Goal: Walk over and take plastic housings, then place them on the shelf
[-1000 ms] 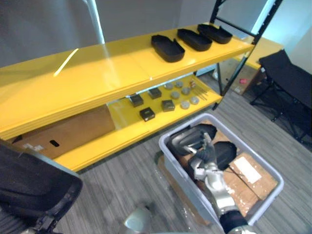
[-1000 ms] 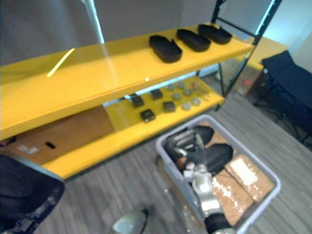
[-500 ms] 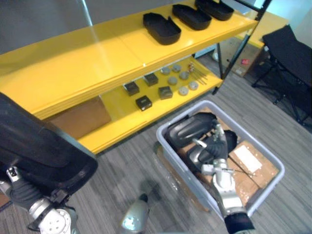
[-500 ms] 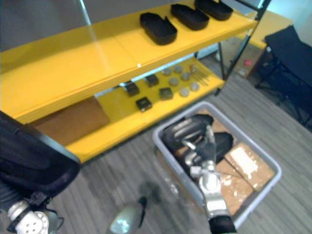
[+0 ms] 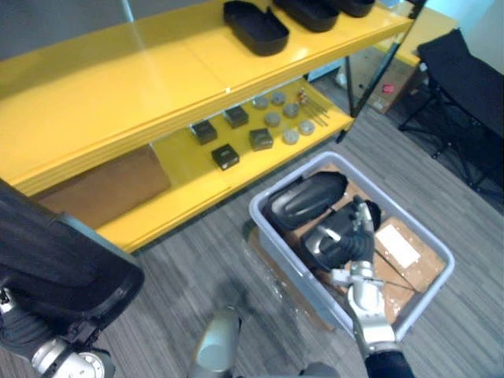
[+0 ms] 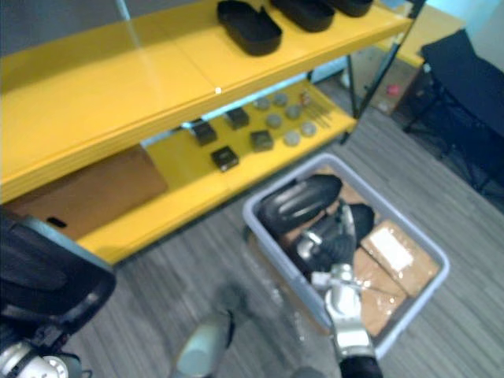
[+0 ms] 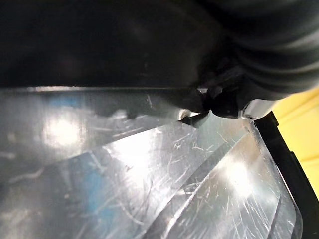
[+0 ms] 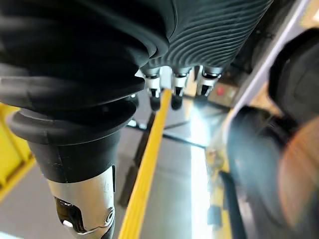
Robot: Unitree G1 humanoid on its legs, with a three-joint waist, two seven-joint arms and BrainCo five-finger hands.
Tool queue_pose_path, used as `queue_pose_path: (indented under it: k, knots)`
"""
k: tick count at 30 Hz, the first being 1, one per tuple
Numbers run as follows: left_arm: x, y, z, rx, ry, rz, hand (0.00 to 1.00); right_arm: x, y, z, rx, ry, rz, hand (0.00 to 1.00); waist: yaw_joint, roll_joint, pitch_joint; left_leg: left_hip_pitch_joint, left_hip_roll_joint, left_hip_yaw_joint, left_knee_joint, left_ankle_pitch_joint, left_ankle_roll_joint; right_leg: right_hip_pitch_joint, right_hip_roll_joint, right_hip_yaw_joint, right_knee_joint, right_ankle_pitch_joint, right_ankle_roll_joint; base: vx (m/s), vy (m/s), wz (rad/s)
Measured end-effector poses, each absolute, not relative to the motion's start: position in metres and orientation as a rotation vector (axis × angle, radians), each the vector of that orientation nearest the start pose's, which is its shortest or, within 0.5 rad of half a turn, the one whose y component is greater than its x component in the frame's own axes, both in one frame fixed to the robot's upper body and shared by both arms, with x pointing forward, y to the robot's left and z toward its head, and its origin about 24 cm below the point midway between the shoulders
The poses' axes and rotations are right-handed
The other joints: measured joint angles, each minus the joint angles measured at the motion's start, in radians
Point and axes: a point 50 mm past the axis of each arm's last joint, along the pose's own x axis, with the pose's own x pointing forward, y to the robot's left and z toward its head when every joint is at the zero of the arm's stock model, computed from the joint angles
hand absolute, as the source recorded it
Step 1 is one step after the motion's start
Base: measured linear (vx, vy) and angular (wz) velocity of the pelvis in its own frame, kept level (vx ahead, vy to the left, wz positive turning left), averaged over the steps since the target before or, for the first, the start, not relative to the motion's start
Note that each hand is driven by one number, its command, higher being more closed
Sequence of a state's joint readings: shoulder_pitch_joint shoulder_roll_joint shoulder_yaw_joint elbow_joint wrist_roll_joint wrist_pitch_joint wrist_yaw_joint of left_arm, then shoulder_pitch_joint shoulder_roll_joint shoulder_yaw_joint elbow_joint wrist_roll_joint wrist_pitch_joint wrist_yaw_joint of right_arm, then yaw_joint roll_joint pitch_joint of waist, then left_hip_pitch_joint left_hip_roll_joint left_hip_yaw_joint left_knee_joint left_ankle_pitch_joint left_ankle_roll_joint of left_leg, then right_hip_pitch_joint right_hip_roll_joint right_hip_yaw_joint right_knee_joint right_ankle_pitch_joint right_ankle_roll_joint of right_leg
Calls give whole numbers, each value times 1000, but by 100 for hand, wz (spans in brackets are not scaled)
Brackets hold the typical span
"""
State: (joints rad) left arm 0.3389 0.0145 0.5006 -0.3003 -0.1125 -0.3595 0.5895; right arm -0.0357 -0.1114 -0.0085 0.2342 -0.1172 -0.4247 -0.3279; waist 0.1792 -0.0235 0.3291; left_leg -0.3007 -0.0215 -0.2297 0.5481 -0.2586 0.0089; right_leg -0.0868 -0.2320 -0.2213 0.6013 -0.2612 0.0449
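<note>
At the lower left a big black piece (image 5: 55, 264) partly hides the left hand (image 7: 279, 45); its fingers are closed, and it holds the piece. Above it runs the yellow shelf (image 5: 118, 87). On the lower shelf (image 5: 181, 189) stand one cardboard box (image 5: 102, 185), then four small black boxes (image 5: 225, 156), then six grey discs (image 5: 290, 135). Three black housings (image 5: 254, 17) lie in a row at the upper right of the top shelf, two of them cut by the frame's top edge. On the floor at the lower right stands one grey bin (image 5: 276, 240) with two more housings: one (image 5: 303, 198) lies free at its upper left, the other (image 5: 319, 236) lies just beside it under the right hand (image 5: 359, 236). That hand's fingers look nearly straight, held above the housing, with no grip showing. A brown package (image 5: 398, 246) lies in the bin to the right.
</note>
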Motion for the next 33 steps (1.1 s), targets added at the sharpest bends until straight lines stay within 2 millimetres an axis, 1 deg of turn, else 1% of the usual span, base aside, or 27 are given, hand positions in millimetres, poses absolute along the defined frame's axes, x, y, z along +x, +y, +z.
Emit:
queue_pose_path:
  k: [2, 3, 4, 5, 6, 7, 8, 9, 10, 11, 12, 13, 16, 19, 23, 25, 27, 30, 31, 32, 33]
  knots:
    - [131, 297, 91, 44, -438, 1112, 100, 254, -193, 60, -203, -344, -315, 0, -9, 6, 3, 13, -6, -33, -5, -12, 2, -86, 56, 107, -81, -4, 8, 204, 16, 46]
    - [133, 297, 93, 42, -443, 1107, 100, 254, -195, 65, -209, -364, -322, 0, -17, 8, 5, 16, -6, -44, -4, -9, -7, -100, 71, 131, -100, 3, 18, 171, -40, 74]
    - [137, 296, 94, 32, -450, 1100, 100, 252, -202, 73, -229, -394, -334, 0, -35, 10, 6, 26, -14, -75, 2, -10, -14, -114, 91, 164, -130, 18, 42, 198, -96, 96]
    - [140, 295, 95, 27, -455, 1092, 100, 251, -210, 77, -247, -409, -352, 0, -43, 7, 4, 41, -29, -103, -1, -15, -24, -103, 94, 167, -141, 34, 55, 215, -130, 97]
    - [140, 295, 95, 27, -455, 1089, 100, 251, -213, 79, -255, -417, -359, 0, -43, -5, -3, 46, -37, -110, -2, -18, -30, -92, 94, 166, -154, 39, 57, 253, -198, 78]
    - [140, 295, 95, 32, -454, 1083, 100, 253, -217, 85, -269, -438, -364, 0, -34, -26, -16, 47, -52, -112, 3, -24, -48, -66, 93, 163, -201, 98, 40, 238, -261, 56]
    - [142, 292, 93, 25, -443, 1072, 100, 257, -220, 94, -285, -471, -371, 0, -28, -18, -13, 42, -49, -108, 22, -32, -69, -34, 96, 140, -231, 86, 76, 211, -266, 48]
    - [143, 291, 92, 21, -435, 1066, 100, 259, -222, 99, -291, -487, -377, 0, -27, -3, -10, 36, -34, -101, 25, -32, -82, -28, 108, 133, -241, 85, 77, 130, -243, 35]
    - [144, 289, 91, 19, -427, 1055, 100, 264, -224, 108, -295, -519, -383, 0, -28, 14, -9, 34, -8, -84, 3, -21, -101, -22, 120, 117, -259, 87, 74, 61, -164, 25]
    - [145, 288, 91, 16, -424, 1051, 100, 266, -225, 111, -300, -531, -386, 0, -30, 20, -11, 36, 2, -77, -17, -15, -109, -20, 125, 110, -266, 90, 69, 58, -187, 20]
    - [145, 287, 91, 11, -424, 1045, 100, 268, -227, 117, -309, -550, -390, 0, -30, 26, -14, 47, 30, -44, -63, -3, -114, -16, 133, 106, -281, 94, 62, 58, -170, 8]
    - [146, 285, 91, 4, -425, 1042, 100, 269, -229, 121, -318, -563, -392, 0, -30, 27, -15, 62, 45, -16, -106, 11, -113, -13, 136, 106, -292, 100, 53, 52, -145, 0]
    - [150, 281, 92, -10, -431, 1019, 100, 269, -234, 123, -305, -568, -409, 0, -34, 27, -14, 79, 56, 19, -142, 29, -105, -5, 137, 111, -315, 109, 41, 40, -55, -9]
    - [153, 279, 93, -17, -437, 1013, 100, 268, -235, 123, -287, -566, -411, 0, -47, 24, -15, 100, 49, 35, -159, 35, -99, 15, 126, 116, -334, 118, 47, 9, 42, -7]
    - [153, 276, 91, -27, -430, 1019, 100, 266, -230, 124, -292, -578, -369, 0, -57, 23, -15, 115, 40, 72, -176, 44, -85, 20, 109, 128, -342, 128, 46, -22, 63, -10]
    - [153, 276, 91, -29, -428, 1024, 100, 264, -223, 117, -295, -553, -329, 0, -57, 20, -16, 122, 36, 79, -198, 55, -84, 23, 107, 137, -359, 142, 48, -32, 42, -7]
    - [154, 275, 91, -30, -427, 1022, 100, 263, -221, 113, -296, -540, -316, 0, -59, 20, -16, 126, 32, 78, -207, 59, -84, 36, 102, 136, -371, 144, 49, -19, 11, 3]
    - [151, 275, 91, -21, -425, 1030, 100, 264, -210, 112, -308, -554, -248, 0, -65, 12, -25, 128, 25, 76, -234, 66, -90, 42, 91, 120, -384, 146, 52, -29, 13, 17]
    - [151, 274, 90, -20, -420, 1034, 100, 264, -204, 110, -300, -554, -214, 0, -71, 10, -26, 129, 25, 72, -238, 69, -91, 57, 88, 101, -394, 147, 54, 2, -9, 35]
    - [149, 275, 89, -15, -413, 1048, 100, 265, -194, 108, -291, -547, -168, 0, -71, 8, -33, 130, 25, 68, -238, 74, -87, 66, 86, 86, -395, 147, 54, 11, -10, 35]
    - [148, 275, 89, -10, -409, 1052, 100, 265, -189, 106, -286, -544, -145, 0, -70, 7, -35, 136, 24, 63, -239, 76, -86, 74, 86, 82, -397, 147, 54, 26, -1, 27]
